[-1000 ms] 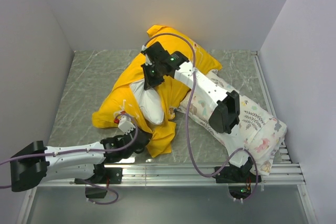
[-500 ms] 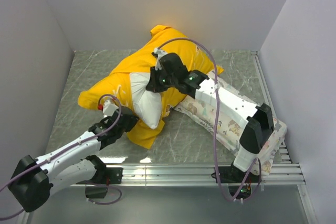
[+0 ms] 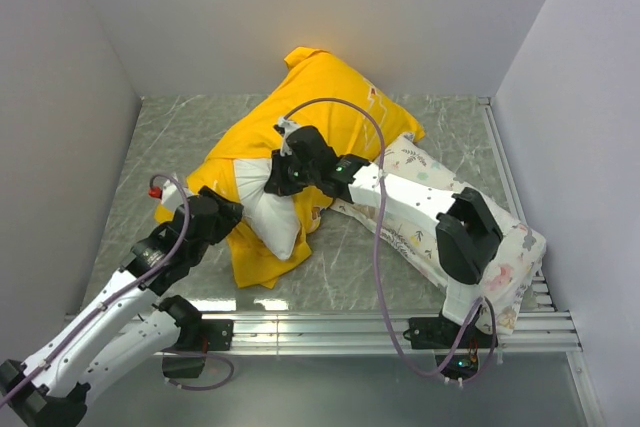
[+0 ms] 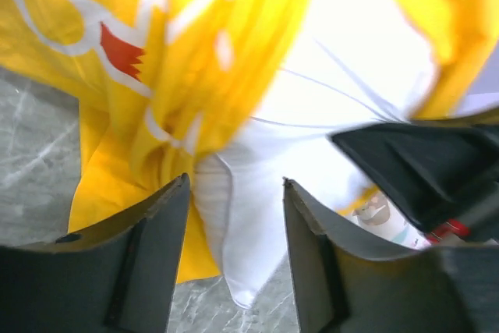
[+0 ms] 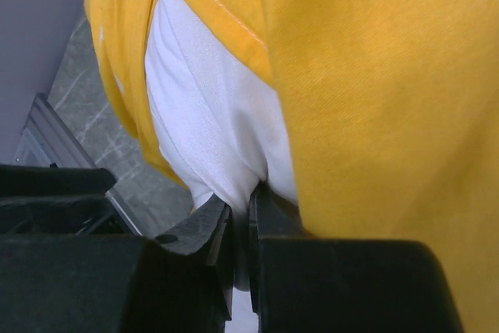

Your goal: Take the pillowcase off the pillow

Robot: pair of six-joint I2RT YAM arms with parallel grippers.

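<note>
The yellow pillowcase [image 3: 320,97] lies bunched in the middle of the table. The plain white pillow [image 3: 272,219] pokes out of its near open end. My right gripper [image 3: 286,173] is shut on a fold of the white pillow fabric [image 5: 204,115], right beside the yellow hem [image 5: 374,99]; the gripper [image 5: 249,202] pinches it tight. My left gripper [image 3: 218,213] sits at the pillowcase's near left edge and is open. In the left wrist view the gripper [image 4: 236,185] frames the pillow's corner [image 4: 242,271] without touching it, with yellow cloth [image 4: 195,60] to the left.
A white pillow printed with small pastel figures [image 3: 490,237] lies at the right under my right arm. Grey walls close in the left, back and right. A metal rail [image 3: 340,325] runs along the near table edge.
My left gripper has let go of the yellow cloth and opened while swinging left. My right gripper pulled the white pillow toward the near side, and the pillowcase shifted with it.
</note>
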